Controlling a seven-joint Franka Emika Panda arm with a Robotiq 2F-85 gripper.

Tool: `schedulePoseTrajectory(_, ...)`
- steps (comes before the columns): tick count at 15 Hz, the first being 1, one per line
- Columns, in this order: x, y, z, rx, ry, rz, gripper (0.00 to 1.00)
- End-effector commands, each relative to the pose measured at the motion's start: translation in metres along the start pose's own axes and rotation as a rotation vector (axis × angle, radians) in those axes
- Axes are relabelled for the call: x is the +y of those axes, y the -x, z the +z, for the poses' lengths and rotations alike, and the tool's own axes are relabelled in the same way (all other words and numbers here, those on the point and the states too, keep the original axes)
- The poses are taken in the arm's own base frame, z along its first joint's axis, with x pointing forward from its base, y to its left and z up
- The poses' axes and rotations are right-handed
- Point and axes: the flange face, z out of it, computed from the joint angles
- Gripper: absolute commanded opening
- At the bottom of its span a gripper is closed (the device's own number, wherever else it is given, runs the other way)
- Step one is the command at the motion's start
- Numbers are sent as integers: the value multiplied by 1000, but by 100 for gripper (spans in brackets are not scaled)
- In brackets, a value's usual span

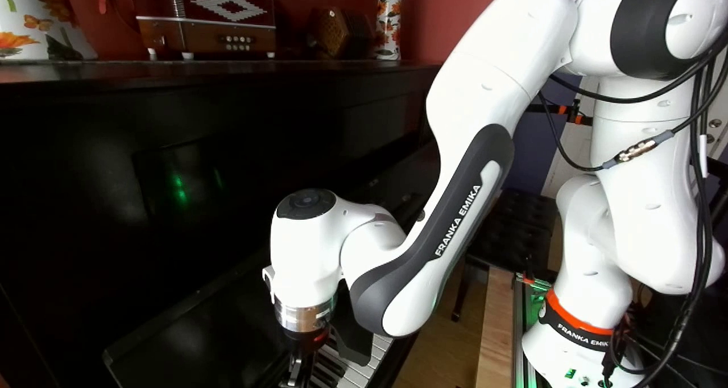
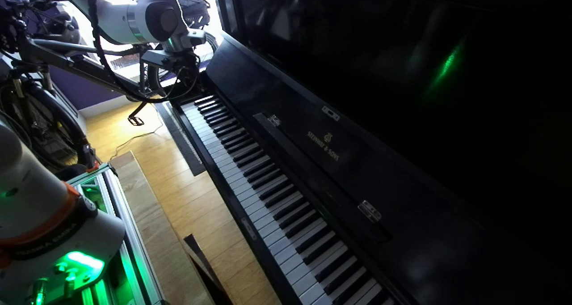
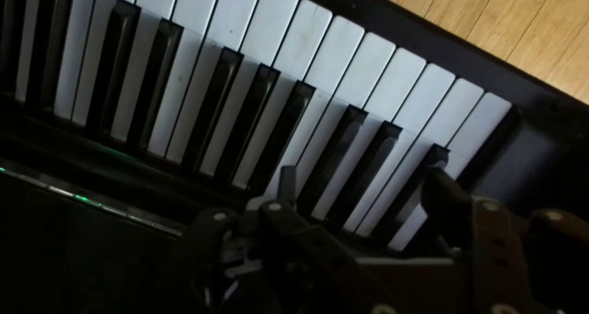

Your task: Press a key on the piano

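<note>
The glossy black upright piano point(image 1: 227, 126) fills the left of an exterior view. Its long row of white and black keys point(image 2: 263, 202) runs diagonally through an exterior view, and its end keys show close in the wrist view point(image 3: 317, 33). My gripper point(image 3: 360, 185) is open, with its two fingers spread apart and nothing between them. It hangs over the back part of the end keys, near the key block. In an exterior view the gripper point(image 1: 300, 368) points down and is partly cut off by the lower edge. Whether a fingertip touches a key cannot be told.
An accordion point(image 1: 213, 18), a concertina point(image 1: 341, 32) and a flowered vase point(image 1: 389, 18) stand on the piano top. A black bench point(image 1: 512, 223) is behind the arm. A bicycle point(image 2: 40, 103) stands beyond the piano's far end. The fallboard point(image 2: 321, 139) rises behind the keys.
</note>
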Motion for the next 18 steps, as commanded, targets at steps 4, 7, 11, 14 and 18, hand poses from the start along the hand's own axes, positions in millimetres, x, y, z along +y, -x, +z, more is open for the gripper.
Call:
schedulePoseTrajectory(4, 4, 18, -62, 8, -83, -70, 100)
schedulePoseTrajectory(7, 6, 25, -91, -9, -103, -111, 100)
schedulePoseTrajectory(11, 13, 36, -128, -26, -107, -152, 100)
schedulePoseTrajectory(14, 16, 46, -152, -18, -92, -169, 100)
schedulePoseTrajectory(18, 21, 56, -174, 7, -74, -169, 100)
